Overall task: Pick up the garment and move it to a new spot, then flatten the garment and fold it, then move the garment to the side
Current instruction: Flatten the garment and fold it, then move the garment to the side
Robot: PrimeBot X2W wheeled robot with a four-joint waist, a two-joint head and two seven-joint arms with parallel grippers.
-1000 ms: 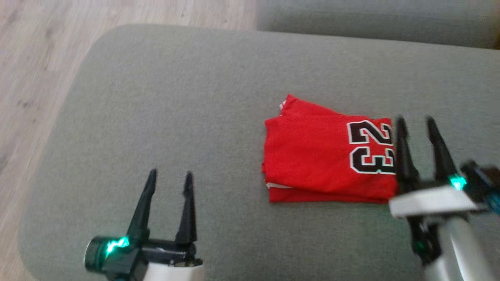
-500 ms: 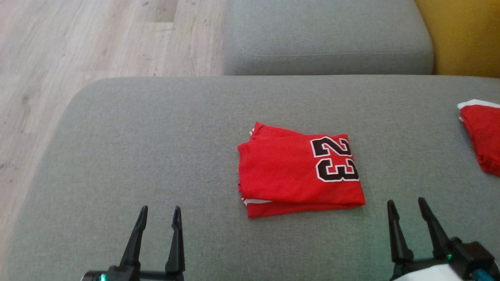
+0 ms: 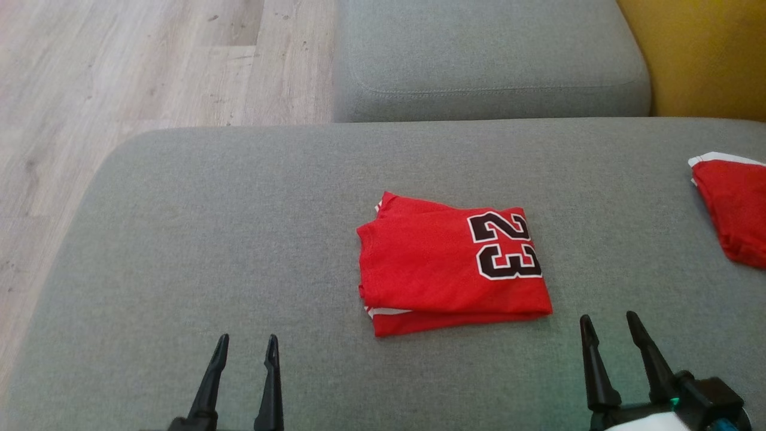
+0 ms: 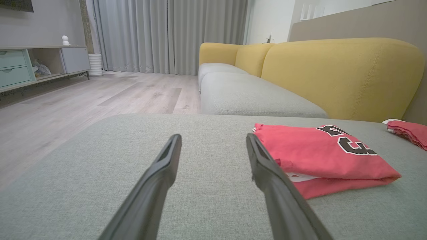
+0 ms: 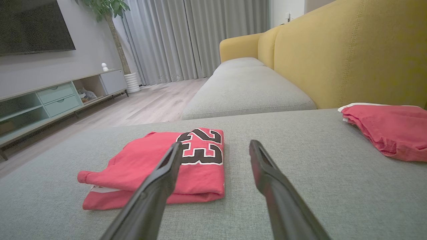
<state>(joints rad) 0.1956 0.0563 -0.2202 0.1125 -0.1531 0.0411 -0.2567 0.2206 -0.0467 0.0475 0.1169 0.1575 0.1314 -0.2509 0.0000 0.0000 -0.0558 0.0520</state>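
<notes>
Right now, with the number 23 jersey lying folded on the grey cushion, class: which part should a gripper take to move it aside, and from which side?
Probably the closed fold of the jersey beside the 23, with the open right gripper coming low from the robot's right. There the layers join in one rounded edge; the opposite end shows loose layers and a white strip.

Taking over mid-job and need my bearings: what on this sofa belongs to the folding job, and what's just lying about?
Job: garment, folded, 23 facing up, on the grey seat; left gripper and right gripper, both open, empty.
Lying about: smaller red piece, far right on the seat; yellow backrest; wooden floor.
</notes>
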